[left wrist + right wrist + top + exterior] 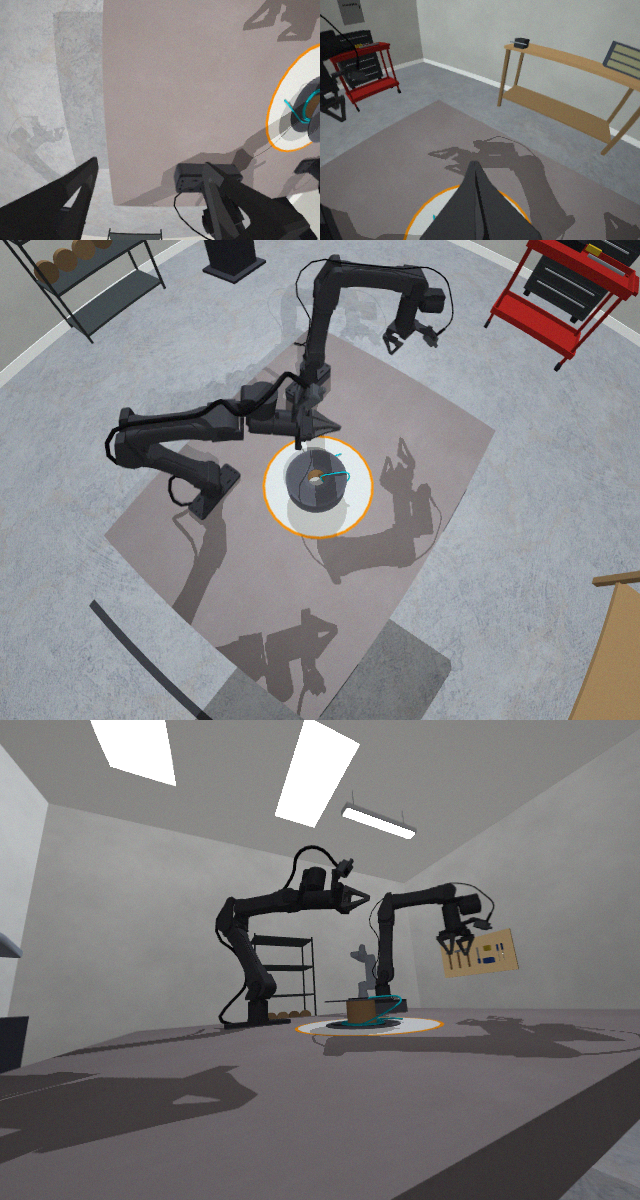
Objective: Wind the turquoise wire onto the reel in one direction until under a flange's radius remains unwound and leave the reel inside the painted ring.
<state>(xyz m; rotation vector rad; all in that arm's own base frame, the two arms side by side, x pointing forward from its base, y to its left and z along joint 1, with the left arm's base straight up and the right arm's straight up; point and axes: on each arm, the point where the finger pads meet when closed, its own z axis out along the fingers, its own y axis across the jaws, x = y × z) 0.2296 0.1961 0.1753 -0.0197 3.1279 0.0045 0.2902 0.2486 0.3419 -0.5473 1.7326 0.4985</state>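
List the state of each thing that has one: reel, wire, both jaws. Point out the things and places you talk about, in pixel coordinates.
Reel point(297, 482) point(360, 1011) point(314, 131): lying flat, inside the painted ring point(264, 486) point(443, 1023) point(266, 125) point(424, 206).
Turquoise wire point(336, 474) point(398, 1003) point(294, 111) point(435, 217): partly looped loose outside the hub, held by neither arm; turns wound, cannot tell.
Left jaws point(412, 345) point(458, 954): open, empty.
Right jaws point(338, 427) point(368, 897): shut, empty.

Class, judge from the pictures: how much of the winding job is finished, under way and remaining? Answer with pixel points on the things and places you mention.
Done: the reel point(330, 493) point(360, 1011) lies flat inside the painted ring point(264, 486) point(443, 1023).
In hand: nothing; the left gripper point(412, 339) point(455, 949) is open, the right point(338, 427) point(368, 898) shut on nothing.
Left: turquoise wire point(347, 475) point(400, 1002) loops loose, needing winding or checking.
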